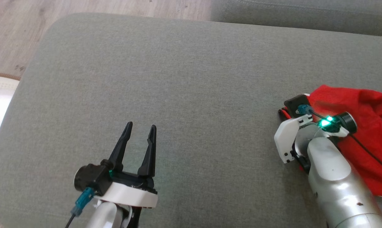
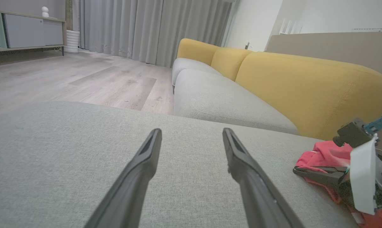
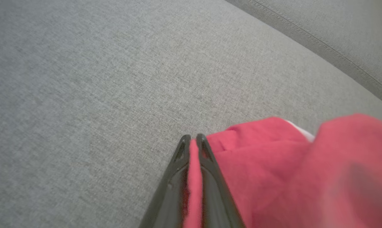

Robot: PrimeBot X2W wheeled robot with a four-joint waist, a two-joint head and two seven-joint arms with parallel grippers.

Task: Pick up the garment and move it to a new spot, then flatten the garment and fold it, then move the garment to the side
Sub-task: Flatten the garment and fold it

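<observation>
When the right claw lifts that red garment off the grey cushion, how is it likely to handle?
Probably floppy: the red garment lies bunched in soft folds, so it should drape below the right claw. Likely light, being thin cloth pinched flat between the fingers. It may drag across the grey cushion.

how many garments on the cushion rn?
1. The red garment lies at the grey cushion's right edge, a fold clamped in the right pincer; it runs off frame, so more may be hidden.

A wide grey fabric cushion (image 1: pixel 178 79) carries the red garment (image 1: pixel 368 104), which lies bunched (not spread flat) on its weave toward the robot's right side.
</observation>
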